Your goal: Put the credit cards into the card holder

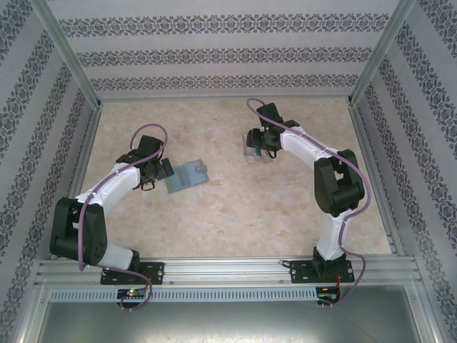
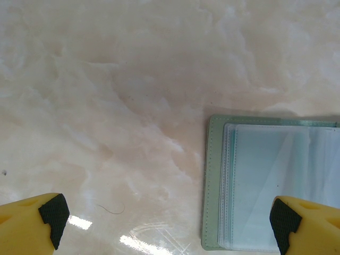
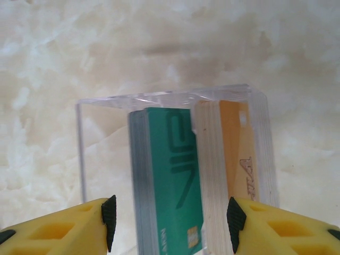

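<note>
Two card stacks [image 3: 169,183], lower ends cropped

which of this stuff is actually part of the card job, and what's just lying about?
Job:
- teal credit cards, orange credit cards
- card holder, lying open
- right gripper, open above the cards
- left gripper, open at the holder's edge

Lying about:
- clear box that the cards stand in
- thin strand on the table
</note>
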{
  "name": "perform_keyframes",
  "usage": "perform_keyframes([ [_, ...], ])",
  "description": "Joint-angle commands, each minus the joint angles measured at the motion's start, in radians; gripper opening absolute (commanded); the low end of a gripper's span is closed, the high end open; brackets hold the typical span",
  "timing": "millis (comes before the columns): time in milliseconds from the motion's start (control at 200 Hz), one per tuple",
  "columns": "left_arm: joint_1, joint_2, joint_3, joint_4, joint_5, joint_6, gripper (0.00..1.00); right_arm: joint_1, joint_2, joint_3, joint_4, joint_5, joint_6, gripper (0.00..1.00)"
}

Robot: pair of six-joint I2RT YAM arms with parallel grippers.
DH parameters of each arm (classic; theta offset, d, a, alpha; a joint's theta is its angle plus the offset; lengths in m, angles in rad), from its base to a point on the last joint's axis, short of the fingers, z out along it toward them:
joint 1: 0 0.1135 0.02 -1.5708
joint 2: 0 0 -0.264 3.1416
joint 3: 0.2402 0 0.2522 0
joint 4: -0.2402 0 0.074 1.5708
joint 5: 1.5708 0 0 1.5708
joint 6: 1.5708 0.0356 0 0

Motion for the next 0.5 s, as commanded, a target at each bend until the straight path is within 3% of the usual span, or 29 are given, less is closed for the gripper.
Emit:
perform_keyframes([
  [0, 0.006, -0.006, -0.012, 0.013, -0.009, -0.002, 0.99, 0.026, -0.025, 0.046, -0.049, 0.086, -0.040, 0.58],
  [495, 0.006, -0.020, -0.024, 0.012, -0.025, 0.005, 0.99, 0.084, 0.144, 0.172, -0.145, 0.224, -0.094, 0.46],
])
